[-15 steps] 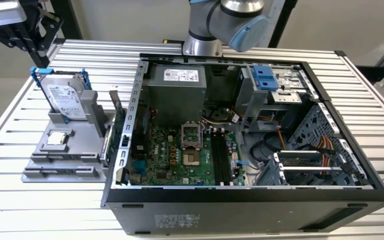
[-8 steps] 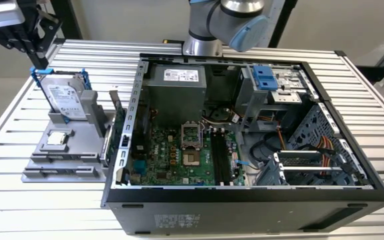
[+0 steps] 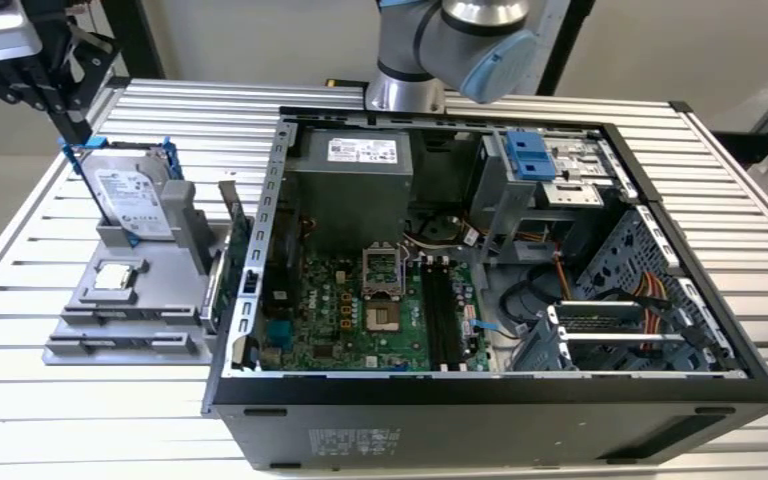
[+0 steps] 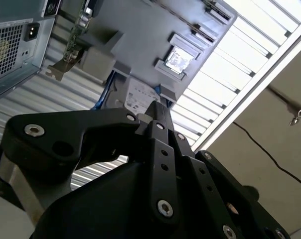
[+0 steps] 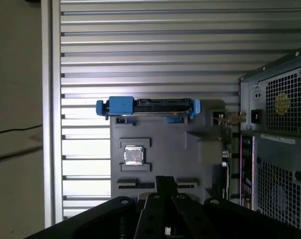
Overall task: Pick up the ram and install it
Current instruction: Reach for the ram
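A slatted metal counter [image 5: 140, 50] is seen beside beige floor [image 5: 16, 99]. The jaws of the gripper [image 5: 164, 180] are closed, empty, above the grey tray [image 5: 165, 144]. The drive label [image 3: 128, 195] cannot be read.

Clearance at the gripper [image 3: 77, 136]: obstructed below, open outward.
Upright hard drive [image 3: 131, 197] on a holder [image 3: 117, 332] stands just beneath the jaws; computer case [image 3: 491, 398] wall closes one side; bare slatted table [image 3: 11, 272] opposite.
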You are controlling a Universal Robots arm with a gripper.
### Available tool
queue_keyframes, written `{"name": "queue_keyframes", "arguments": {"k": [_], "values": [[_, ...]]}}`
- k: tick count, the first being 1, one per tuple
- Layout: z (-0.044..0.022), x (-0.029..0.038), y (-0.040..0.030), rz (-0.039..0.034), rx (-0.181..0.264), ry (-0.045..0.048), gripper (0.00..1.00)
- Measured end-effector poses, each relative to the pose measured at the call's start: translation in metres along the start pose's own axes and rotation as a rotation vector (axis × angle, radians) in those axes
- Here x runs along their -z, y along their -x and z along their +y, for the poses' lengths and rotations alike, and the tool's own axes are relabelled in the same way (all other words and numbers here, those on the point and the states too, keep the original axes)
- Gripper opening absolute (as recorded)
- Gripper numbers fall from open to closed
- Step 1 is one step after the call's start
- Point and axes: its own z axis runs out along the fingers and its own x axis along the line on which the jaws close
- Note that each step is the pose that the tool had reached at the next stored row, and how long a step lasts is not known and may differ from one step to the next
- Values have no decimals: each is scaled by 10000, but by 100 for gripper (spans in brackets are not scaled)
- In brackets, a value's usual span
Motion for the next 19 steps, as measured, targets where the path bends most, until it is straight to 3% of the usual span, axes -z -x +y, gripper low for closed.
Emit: {"name": "queue_keyframes", "arguments": {"k": [5,19], "values": [[-47,2,1,32,-11,-1,0],[-201,9,5,36,-12,-1,0]]}}
